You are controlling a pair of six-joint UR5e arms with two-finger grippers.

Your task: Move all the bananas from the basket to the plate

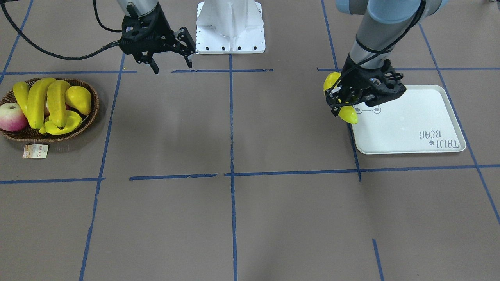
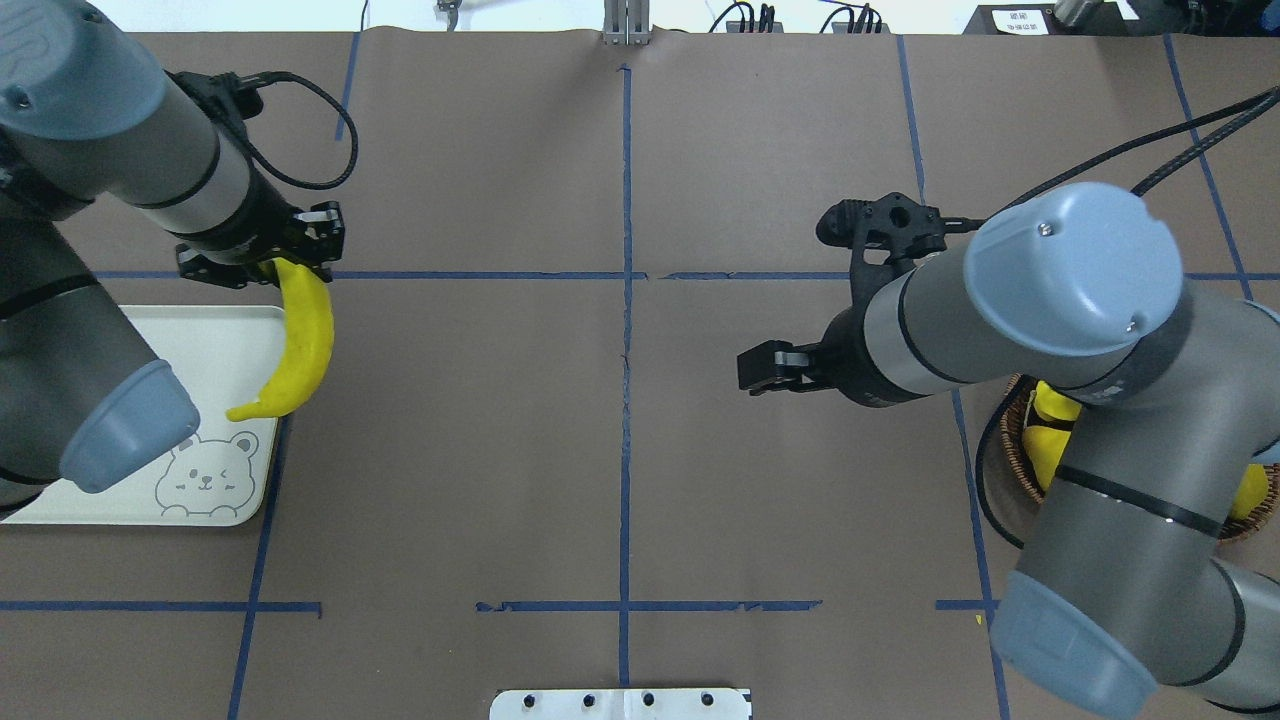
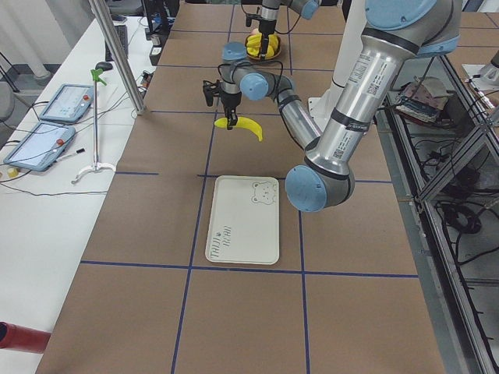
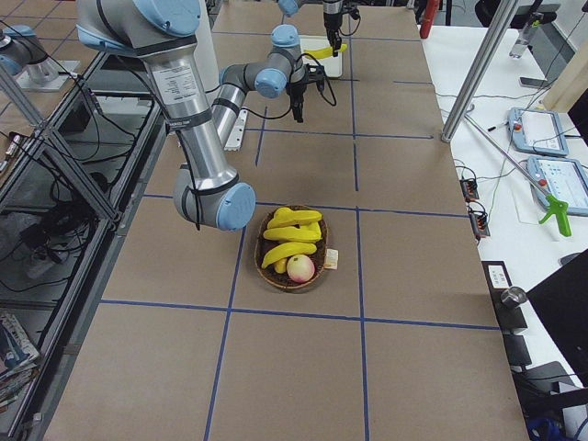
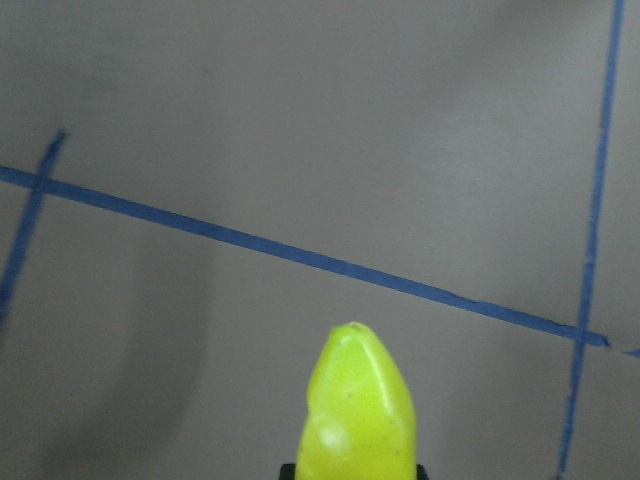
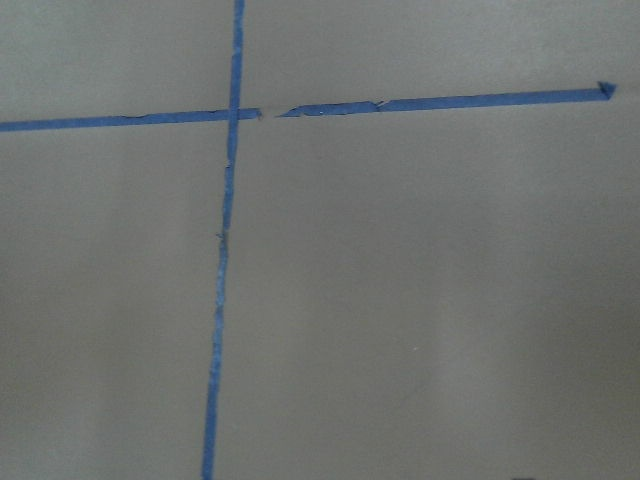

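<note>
My left gripper (image 1: 343, 102) is shut around the middle of a long yellow banana (image 2: 297, 345), which hangs in the air beside the edge of the pale plate (image 2: 225, 345) with the bear drawing. The banana's tip (image 5: 360, 420) fills the bottom of the left wrist view. Three more bananas (image 1: 37, 102) lie in the brown wicker basket (image 1: 93, 113) at the other end of the table. My right gripper (image 1: 173, 67) hangs open and empty near the robot base, off to the side of the basket.
A pink apple (image 1: 11, 117), a yellow pear (image 1: 80, 99) and a ridged yellow fruit (image 1: 64, 125) share the basket. A paper tag (image 1: 36, 151) lies beside it. Blue tape lines cross the brown table. The white robot base (image 1: 230, 29) stands at the table's edge.
</note>
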